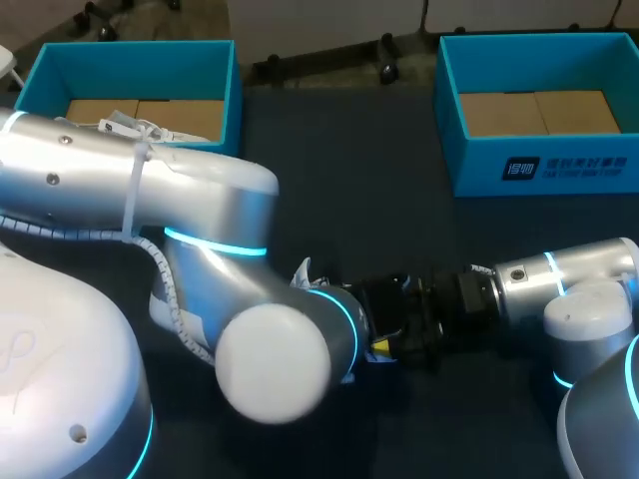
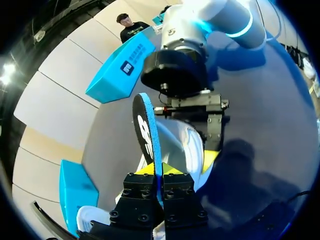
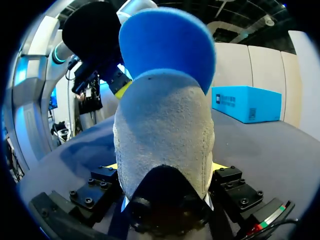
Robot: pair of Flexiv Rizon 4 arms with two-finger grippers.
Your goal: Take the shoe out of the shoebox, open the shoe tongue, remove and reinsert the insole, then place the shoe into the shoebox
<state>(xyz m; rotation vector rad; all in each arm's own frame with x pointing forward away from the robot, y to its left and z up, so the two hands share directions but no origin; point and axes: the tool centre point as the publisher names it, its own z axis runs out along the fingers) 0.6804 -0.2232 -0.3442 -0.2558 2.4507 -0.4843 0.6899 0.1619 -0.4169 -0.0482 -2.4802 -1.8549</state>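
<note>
The shoe (image 3: 162, 135) is out of both boxes, held on the table (image 1: 339, 170) near its front edge, where the two arms meet. The right gripper (image 3: 165, 167) is clamped on it, one finger on each side, with the rough grey heel facing that arm's wrist camera. From above the shoe is almost wholly hidden behind the left arm's bulky elbow.

The blue insole (image 2: 147, 135) stands up out of the shoe's opening, its rounded end rising clear above the shoe. The left gripper (image 2: 161, 170) is closed on the insole's edge, pinching it between its yellow tips; its dark top faces one way and its blue underside the other. The two grippers point at each other, close together, with shoe and insole between them.

Two open blue boxes sit at the far side of the table, well apart from the grippers: the left box (image 1: 228, 95) and the right box (image 1: 539, 165), each showing a brown cardboard bottom.
</note>
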